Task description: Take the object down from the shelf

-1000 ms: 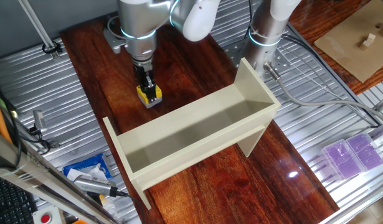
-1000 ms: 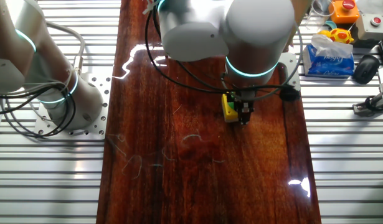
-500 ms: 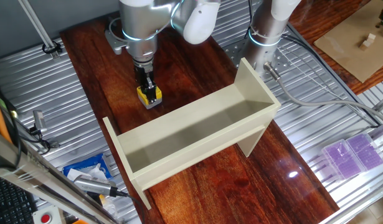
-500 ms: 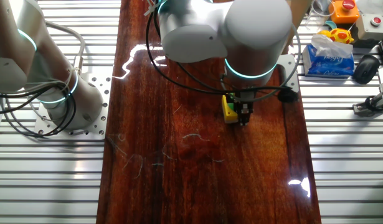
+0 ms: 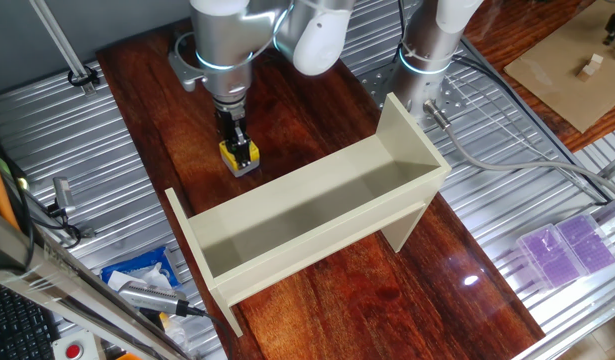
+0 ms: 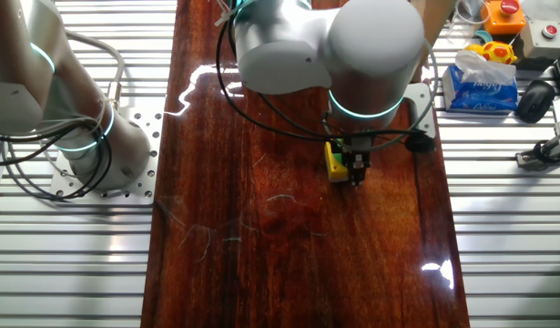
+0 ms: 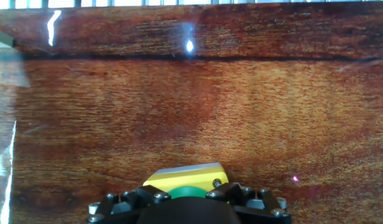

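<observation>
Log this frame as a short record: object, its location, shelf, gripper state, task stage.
object: yellow button box with green button
location: on or just above the wooden tabletop, behind the shelf; contact unclear
shelf: beige trough shelf, standing upright, nothing in it
gripper: gripper shut on the button box
task stage: box already off the shelf, not released

Dark wooden tabletop (image 5: 317, 300) on ribbed metal bench (image 6: 70, 264) | blue tissue pack (image 6: 480, 80), red emergency button on yellow box (image 6: 504, 14) | 2 purple-filled clear boxes (image 5: 565, 250) at bench edge
</observation>
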